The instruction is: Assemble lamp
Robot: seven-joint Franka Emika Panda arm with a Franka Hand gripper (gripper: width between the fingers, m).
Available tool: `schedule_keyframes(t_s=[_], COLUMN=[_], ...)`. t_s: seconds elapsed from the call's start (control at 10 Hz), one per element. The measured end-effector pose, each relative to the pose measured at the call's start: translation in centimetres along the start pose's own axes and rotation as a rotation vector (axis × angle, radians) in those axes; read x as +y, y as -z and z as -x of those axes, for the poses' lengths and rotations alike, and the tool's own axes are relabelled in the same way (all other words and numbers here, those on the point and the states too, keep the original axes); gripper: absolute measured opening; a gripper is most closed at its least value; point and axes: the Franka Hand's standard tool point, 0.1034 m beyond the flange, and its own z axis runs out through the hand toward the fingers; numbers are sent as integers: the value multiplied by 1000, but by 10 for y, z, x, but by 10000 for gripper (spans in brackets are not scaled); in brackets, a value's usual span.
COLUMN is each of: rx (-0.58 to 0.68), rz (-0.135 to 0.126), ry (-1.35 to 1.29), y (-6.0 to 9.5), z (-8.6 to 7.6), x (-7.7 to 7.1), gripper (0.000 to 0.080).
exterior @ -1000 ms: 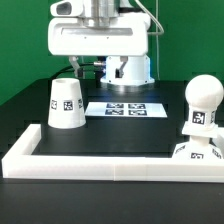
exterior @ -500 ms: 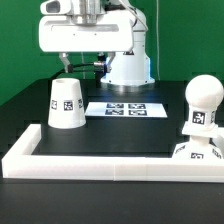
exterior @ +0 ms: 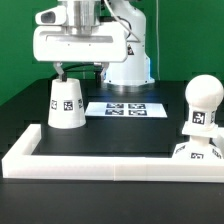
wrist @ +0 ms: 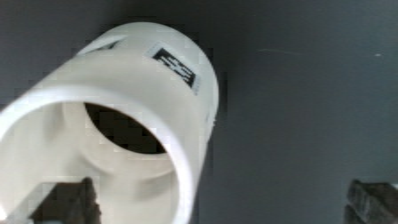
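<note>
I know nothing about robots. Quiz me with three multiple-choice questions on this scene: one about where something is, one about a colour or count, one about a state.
1. Where does the shade stand in the exterior view?
A. on the left
B. on the right
C. on the marker board

2. What colour is the bulb?
A. black
B. white
C. red

3. How is the gripper now?
A. shut on the shade
B. open above the shade
C. holding the bulb

Answers:
1 A: it stands left of the marker board.
2 B: the ball on the base is white.
3 B: the wrist view shows the fingers spread, the shade ungripped.
</note>
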Motion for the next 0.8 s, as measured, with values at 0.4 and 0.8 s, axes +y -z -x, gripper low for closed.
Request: schedule_keyframes(t_s=[0.4,0.8], rx=[-22,-21], rz=[9,9], ry=[14,15], y=[-13,-12], z=[6,5], x=[-5,-5], gripper=[565,68])
